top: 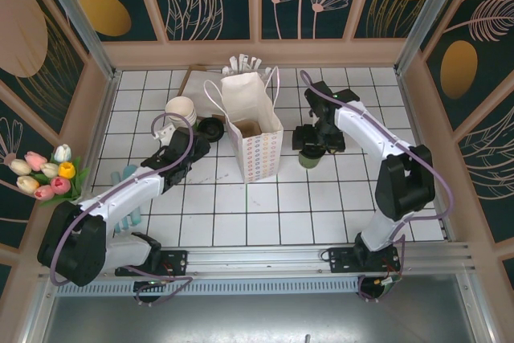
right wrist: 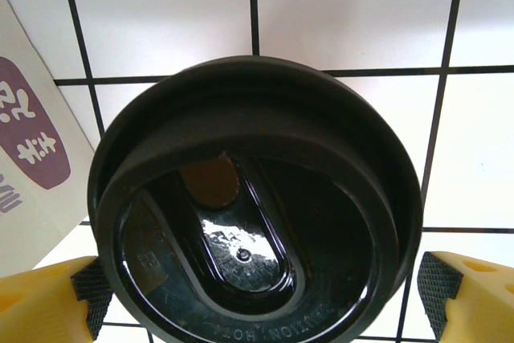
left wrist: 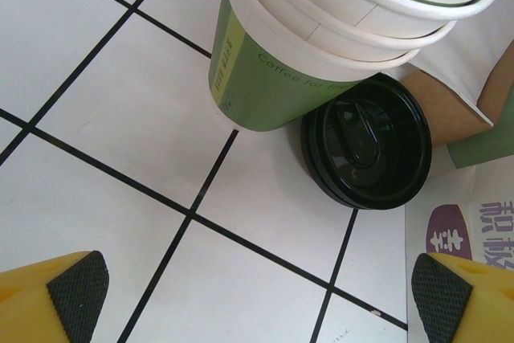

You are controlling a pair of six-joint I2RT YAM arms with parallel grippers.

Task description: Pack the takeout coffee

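Observation:
The takeout coffee, a dark-green cup under a black lid, stands upright on the tiles just right of the paper bag. My right gripper hovers directly over it and is open; in the right wrist view its pads straddle the lid, one on each side. My left gripper is open and holds nothing, its pads wide apart over bare tile left of the bag.
A stack of cream cups and a loose black lid lie just ahead of the left gripper. A holder of wrapped straws stands behind the bag. Tulips sit at the left wall. The bag's side is close to the coffee.

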